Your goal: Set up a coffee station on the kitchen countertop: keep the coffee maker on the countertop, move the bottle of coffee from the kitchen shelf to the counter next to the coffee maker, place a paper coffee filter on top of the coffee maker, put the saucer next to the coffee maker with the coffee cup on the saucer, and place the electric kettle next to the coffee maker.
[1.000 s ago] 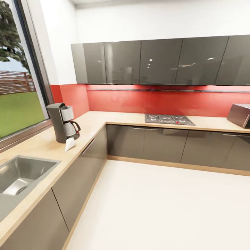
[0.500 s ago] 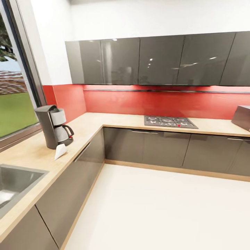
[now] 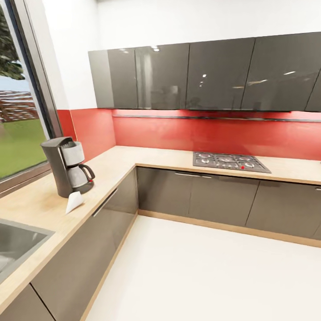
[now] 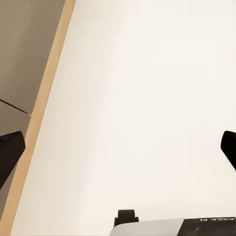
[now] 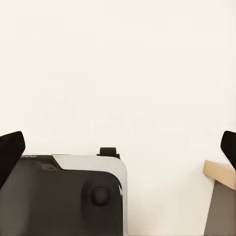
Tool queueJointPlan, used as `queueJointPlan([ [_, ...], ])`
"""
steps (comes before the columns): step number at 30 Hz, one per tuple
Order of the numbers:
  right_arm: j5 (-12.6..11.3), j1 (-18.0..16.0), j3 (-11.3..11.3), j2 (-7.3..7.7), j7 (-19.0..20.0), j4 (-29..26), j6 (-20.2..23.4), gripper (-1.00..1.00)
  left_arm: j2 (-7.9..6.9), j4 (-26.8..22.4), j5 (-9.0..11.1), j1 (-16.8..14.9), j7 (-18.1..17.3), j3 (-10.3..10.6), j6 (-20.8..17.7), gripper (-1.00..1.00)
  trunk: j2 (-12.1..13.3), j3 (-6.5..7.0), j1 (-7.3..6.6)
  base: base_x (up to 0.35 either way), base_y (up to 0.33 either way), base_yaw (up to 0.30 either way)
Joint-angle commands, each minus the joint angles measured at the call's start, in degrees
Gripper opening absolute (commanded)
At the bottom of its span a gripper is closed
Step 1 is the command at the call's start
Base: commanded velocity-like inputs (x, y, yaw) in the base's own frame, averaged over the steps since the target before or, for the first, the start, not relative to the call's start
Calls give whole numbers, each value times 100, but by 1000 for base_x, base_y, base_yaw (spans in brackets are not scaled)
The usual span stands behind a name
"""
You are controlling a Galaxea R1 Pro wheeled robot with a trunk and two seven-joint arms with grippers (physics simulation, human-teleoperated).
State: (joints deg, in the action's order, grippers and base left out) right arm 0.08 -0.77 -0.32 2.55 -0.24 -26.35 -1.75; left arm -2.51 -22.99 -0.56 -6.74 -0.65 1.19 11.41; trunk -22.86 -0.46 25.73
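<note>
Coffee maker (image 3: 67,166) is seen standing near countertop (image 3: 40,205) front edge; paper filter (image 3: 74,202) is lying just beside. Filter is judged light, flimsy, crushable: rim pinch advised. Left gripper (image 4: 118,150) and right gripper (image 5: 118,150) are being held spread wide, nothing grasped.

L-shaped kitchen w/ white upper walls (image 3: 200,20) and a glossy red backsplash (image 3: 214,133) below dark grey glossy wall cabinets (image 3: 196,73), ceiling lights reflected in their doors. Grey base cabinets (image 3: 214,196) w/ a light wood plinth along the bottom. Off-white floor (image 3: 205,276), bare. Gas hob (image 3: 229,161) set in the back run, steel sink (image 3: 18,243) in the left run. Big dark-framed window (image 3: 22,111) at left: lawn, tree, wooden slatted fence outside, daylight coming in
</note>
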Motion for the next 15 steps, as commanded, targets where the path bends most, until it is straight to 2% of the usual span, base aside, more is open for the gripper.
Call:
queueJointPlan([
  [1, 1, -4, -3, 0, -2, 5, -18, 100, -3, 6, -6, -3, -5, 12, 19, 100, -5, -5, 6, 331, -106, 10],
  [7, 1, -3, -3, 8, -2, 7, -18, 100, 3, 13, -7, -3, -5, 13, 19, 100, -5, -5, 6, 327, -124, 3],
  [15, 1, -5, -3, 8, -2, 7, -18, 100, 5, 14, -8, -3, -5, 13, 19, 100, -5, -5, 6, 300, -193, 0],
])
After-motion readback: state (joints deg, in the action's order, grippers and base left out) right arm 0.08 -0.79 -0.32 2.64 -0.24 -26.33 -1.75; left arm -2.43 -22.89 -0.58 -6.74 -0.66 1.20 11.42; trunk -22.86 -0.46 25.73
